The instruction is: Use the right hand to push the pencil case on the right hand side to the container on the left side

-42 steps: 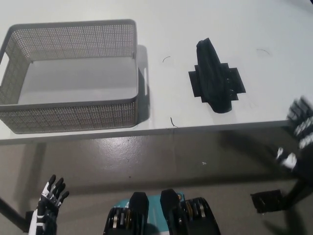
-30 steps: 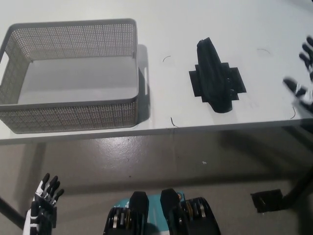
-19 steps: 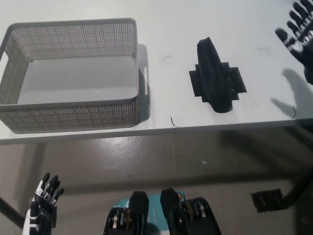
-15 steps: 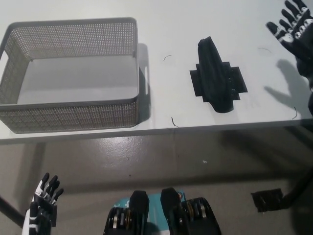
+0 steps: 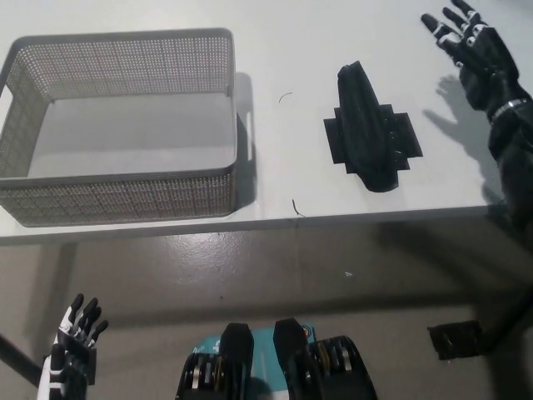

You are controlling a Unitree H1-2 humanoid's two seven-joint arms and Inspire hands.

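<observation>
Down at the lower left, the white left hand rests, fingers apart. Mid-frame on the desk lies the pencil case, probably soft and light; push its right side toward the container. Upper right, the right hand is open.

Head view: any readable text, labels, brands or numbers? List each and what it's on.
None readable.
Pencil case: plain black, no visible label.
Mesh container: grey perforated walls, no lettering.
Table: only thin dark squiggles, not writing.
Right hand and left hand: light markings only, no legible text.
</observation>
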